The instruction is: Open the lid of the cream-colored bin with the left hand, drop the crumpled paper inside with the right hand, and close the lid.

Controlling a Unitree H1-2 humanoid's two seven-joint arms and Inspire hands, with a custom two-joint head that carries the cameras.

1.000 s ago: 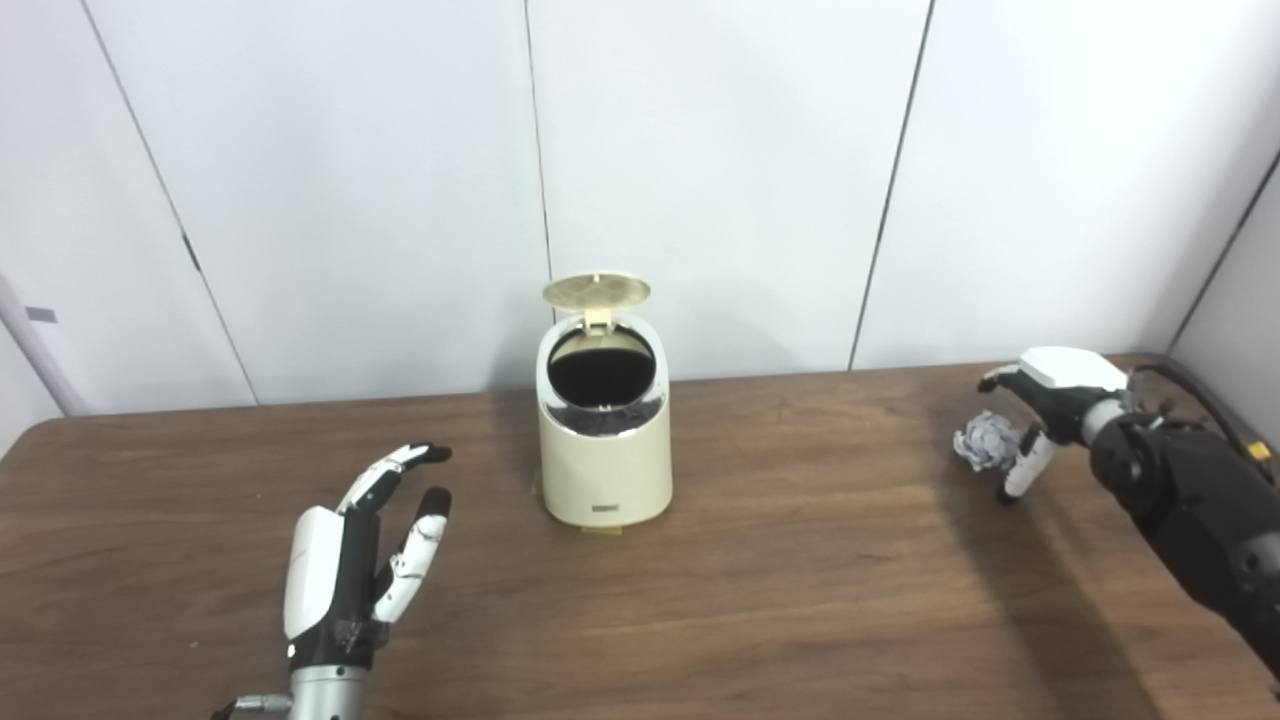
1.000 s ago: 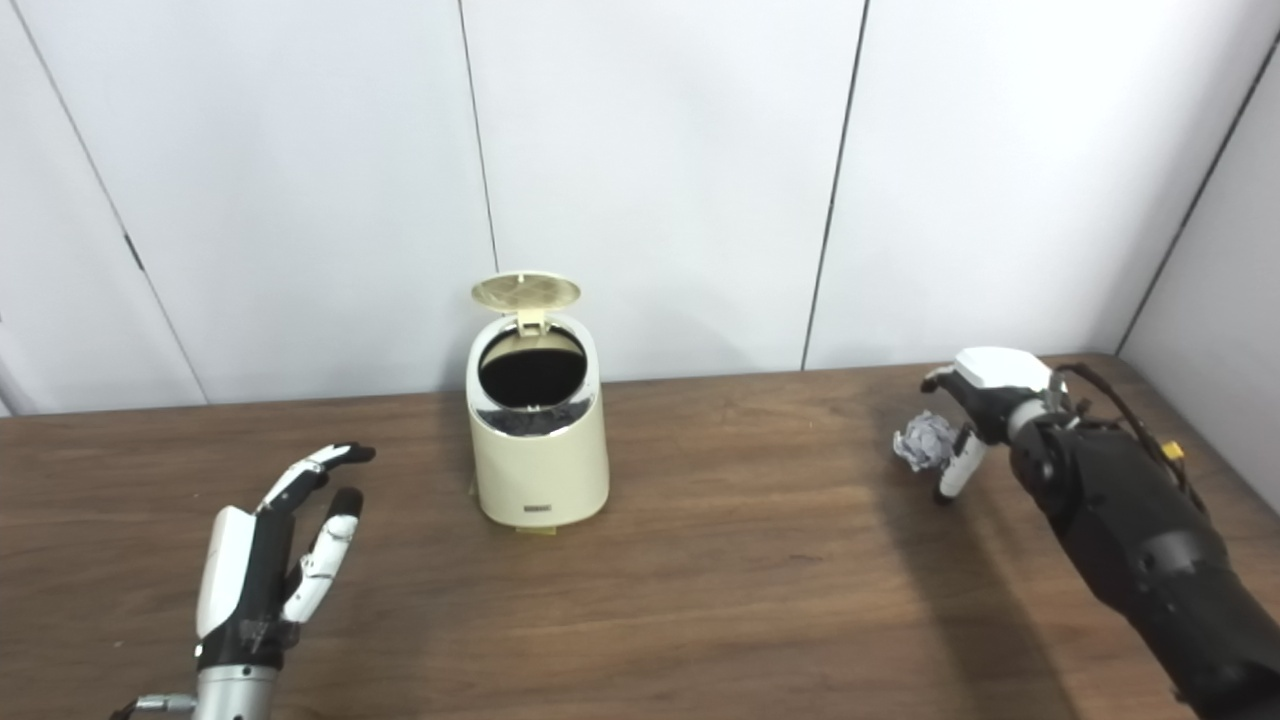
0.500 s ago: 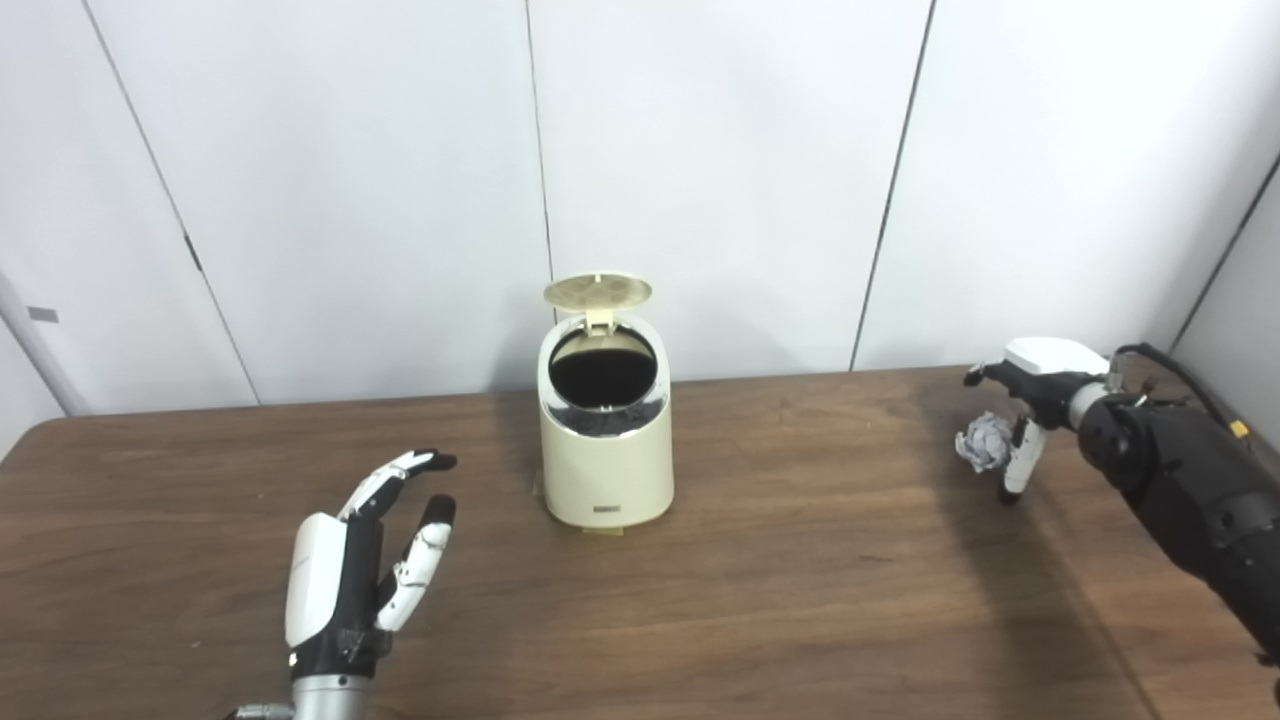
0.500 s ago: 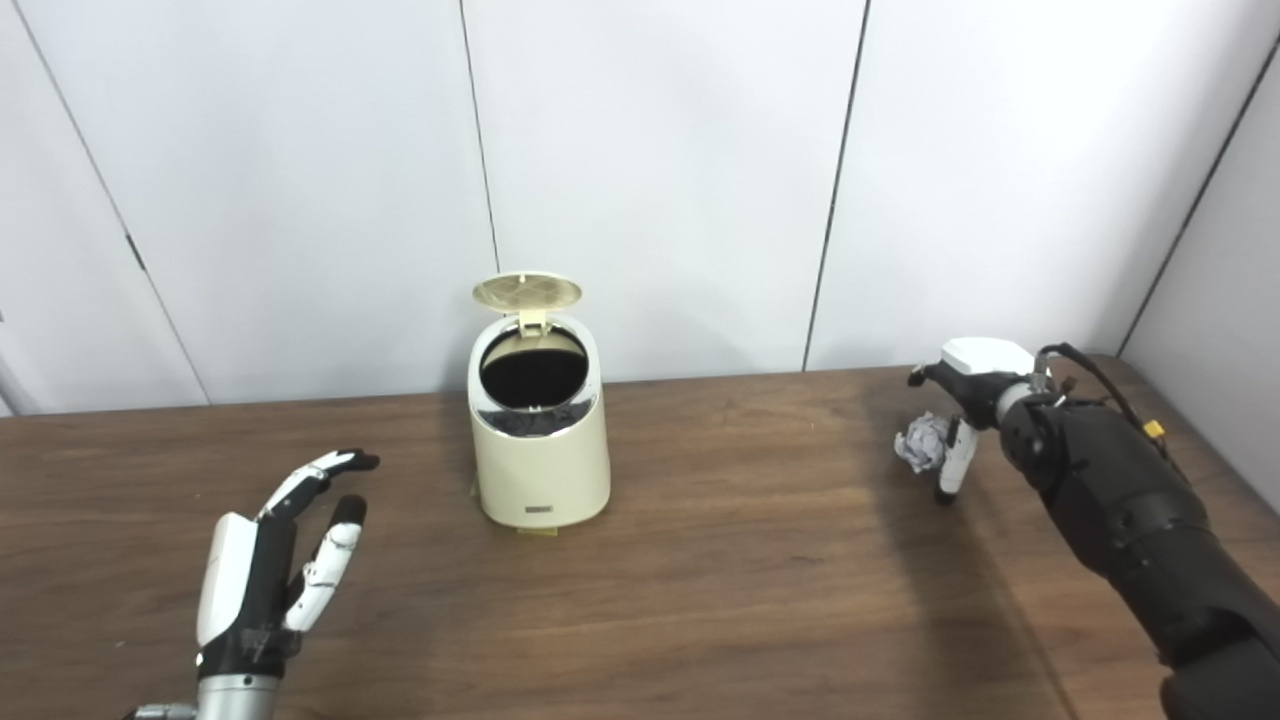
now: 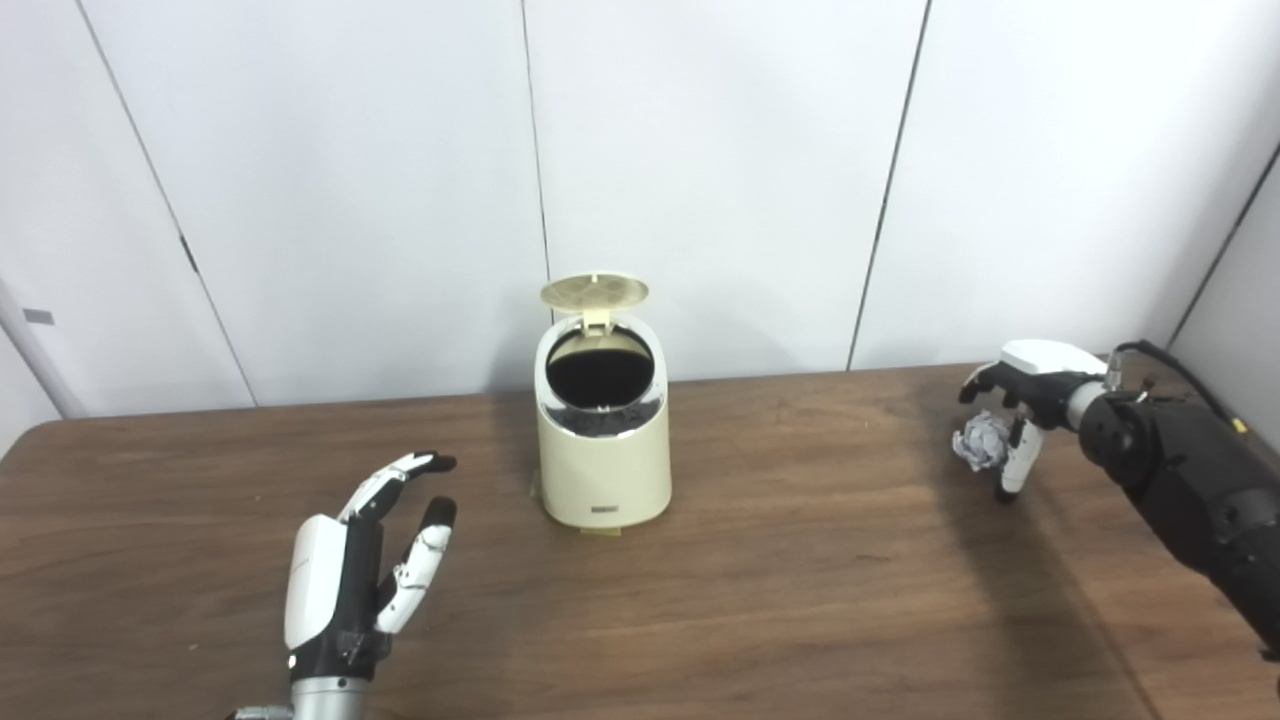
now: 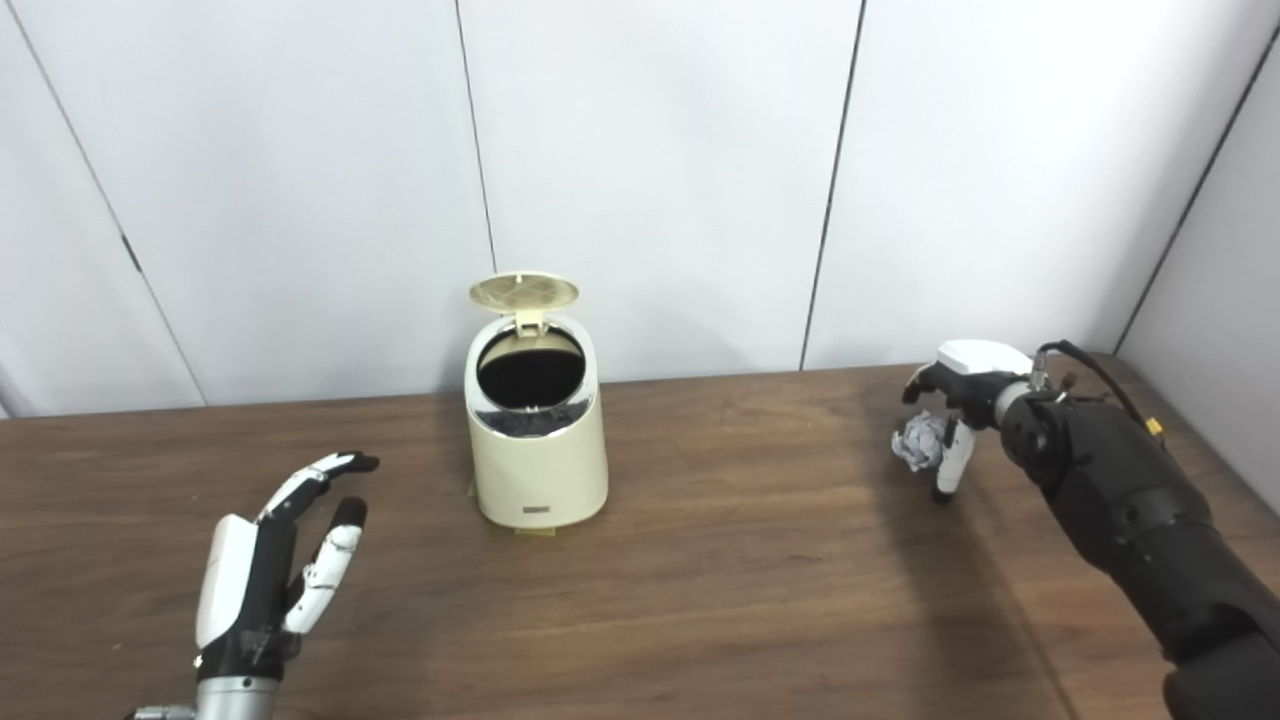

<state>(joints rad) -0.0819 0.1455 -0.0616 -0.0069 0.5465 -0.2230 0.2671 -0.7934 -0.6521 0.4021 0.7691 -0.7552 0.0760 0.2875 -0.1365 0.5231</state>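
The bin [image 5: 603, 455] is set near the back of the table [image 5: 800, 600], and its lid [image 5: 594, 291] is stood up, open. The paper [image 5: 982, 441] is seen far off to the right, on the table. The right hand [image 5: 1015, 400] is curled over it, fingers bent around it; a firm hold cannot be told. The left hand [image 5: 350, 565] is held up near the front, fingers spread, nothing in it.

White wall panels [image 5: 700, 150] fill the back, split by thin dark vertical seams, with another pale panel [image 5: 1235, 300] angling in at the right. Below them runs a dark wood-grain table [image 5: 800, 580], its left corner rounded, under soft, even light and faint shadows.
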